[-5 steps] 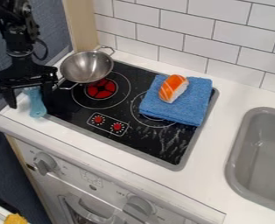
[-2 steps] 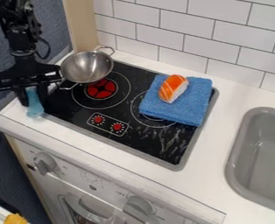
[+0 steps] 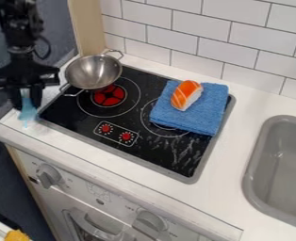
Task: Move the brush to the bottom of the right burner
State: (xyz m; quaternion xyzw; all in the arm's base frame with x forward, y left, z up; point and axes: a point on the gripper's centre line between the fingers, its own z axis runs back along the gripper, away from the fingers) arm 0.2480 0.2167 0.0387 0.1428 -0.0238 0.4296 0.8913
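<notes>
The end effector (image 3: 26, 106) hangs at the upper left over the near-left corner of the worktop (image 3: 43, 136), its two fingers drawn close together around the light blue brush (image 3: 28, 114), which it grasps with the free end pointing down; whether that end touches the worktop cannot be told. Just right of it runs the left edge of the black cooktop (image 3: 144, 153), and a narrow white strip of worktop continues below the cooktop, between its rim and the front edge over the oven (image 3: 116, 200). Near the end effector, up and to the right, a two-handled metal pot (image 3: 93, 72) sits tilted at the cooktop's upper left corner, one handle reaching toward the end effector. The glowing left burner (image 3: 108, 95) lies right of the end effector, partly under the pot; the two red control knobs (image 3: 116, 132) sit below that burner. Farther right, a folded blue towel (image 3: 191, 117) covers most of the right burner (image 3: 152, 128), with toy sushi (image 3: 186, 95) resting on top. Below the towel, the cooktop's black surface stretches to its near rim. The tiled wall (image 3: 223, 42) bounds the worktop behind, a wooden post (image 3: 87, 28) rises behind the pot, and the grey sink (image 3: 256, 162) lies well apart at the far right.
</notes>
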